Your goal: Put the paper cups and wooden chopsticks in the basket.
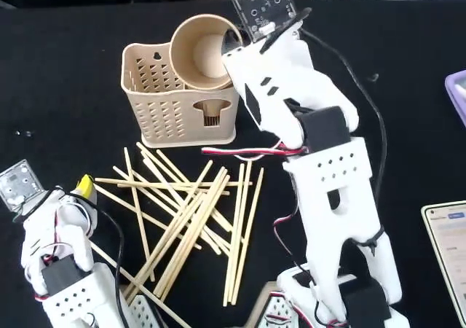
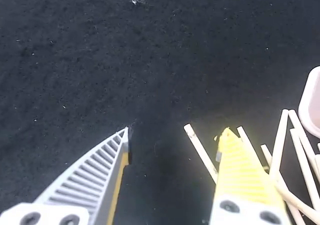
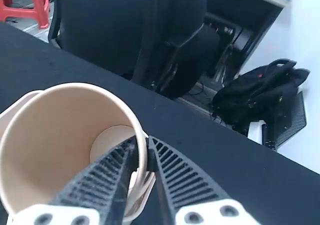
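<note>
A beige slotted basket (image 1: 156,106) stands at the back of the black table. My right gripper (image 3: 141,152) is shut on the rim of a paper cup (image 3: 60,135), with one finger inside it. The paper cup (image 1: 205,49) hangs tilted over the basket's right half, its mouth facing the high camera. Several wooden chopsticks (image 1: 193,211) lie scattered in front of the basket. My left gripper (image 2: 172,135) is open just above the table at the left edge of the pile. Its yellow finger (image 2: 240,160) is over the ends of some chopsticks (image 2: 200,150).
A purple object (image 1: 457,91) sits at the right edge, and a phone (image 1: 448,237) lies lower on that side. The basket's wall (image 2: 312,105) shows at the edge of the left wrist view. A chair and a black bag stand in the room behind.
</note>
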